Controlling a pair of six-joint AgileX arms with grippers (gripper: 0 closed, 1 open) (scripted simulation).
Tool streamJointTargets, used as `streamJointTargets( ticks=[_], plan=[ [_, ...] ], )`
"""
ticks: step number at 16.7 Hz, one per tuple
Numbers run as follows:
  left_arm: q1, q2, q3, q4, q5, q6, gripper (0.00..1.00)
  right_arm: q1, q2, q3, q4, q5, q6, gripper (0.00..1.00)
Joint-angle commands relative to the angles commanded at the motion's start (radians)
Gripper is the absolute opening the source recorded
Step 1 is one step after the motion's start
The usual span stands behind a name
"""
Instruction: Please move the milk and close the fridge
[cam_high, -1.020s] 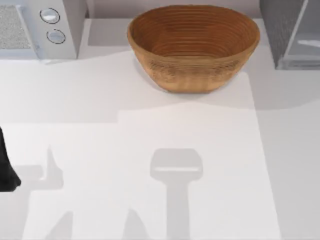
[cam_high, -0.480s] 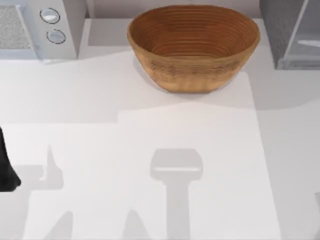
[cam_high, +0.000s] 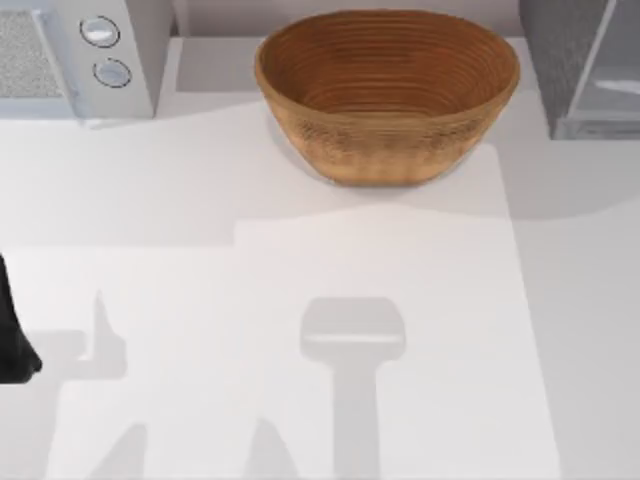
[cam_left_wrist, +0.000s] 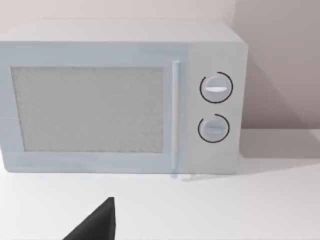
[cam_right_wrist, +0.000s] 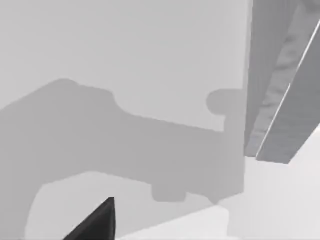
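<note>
Fridge: dark grey speckled box fridge (cam_high: 580, 65) with pale grey flat door panel (cam_high: 612, 55), right of the woven brown bowl (cam_high: 388, 95); door stands ajar
Milk: you have no sight of the carton
Left arm: parked (cam_high: 12, 325), far left of the bowl, facing the white two-knob appliance (cam_left_wrist: 120, 97); finger spread cannot tell
Right gripper: black tip (cam_right_wrist: 97, 222) near the fridge; opening cannot tell
Advice: locate the carton before you push the door, press flat and slow

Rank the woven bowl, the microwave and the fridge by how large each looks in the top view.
1. Woven bowl, fully in view.
2. and 3. Microwave and fridge: both cut off by the picture's edges and look about alike, so no ranking between them.
</note>
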Motion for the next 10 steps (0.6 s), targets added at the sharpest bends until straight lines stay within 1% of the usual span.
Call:
streamJointTargets(
  ticks=[3, 5, 7, 10],
  plan=[
    [0.000, 0.000, 0.000, 0.000, 0.000, 0.000, 1.00, -0.173, 0.189, 0.047, 0.037, -0.094, -0.184, 1.00],
    [0.000, 0.000, 0.000, 0.000, 0.000, 0.000, 1.00, -0.242, 0.263, 0.065, 0.056, -0.134, -0.254, 1.00],
    [0.000, 0.000, 0.000, 0.000, 0.000, 0.000, 1.00, -0.272, 0.294, 0.073, 0.065, -0.152, -0.283, 1.00],
    [0.000, 0.000, 0.000, 0.000, 0.000, 0.000, 1.00, -0.273, 0.295, 0.073, 0.065, -0.152, -0.284, 1.00]
  ],
)
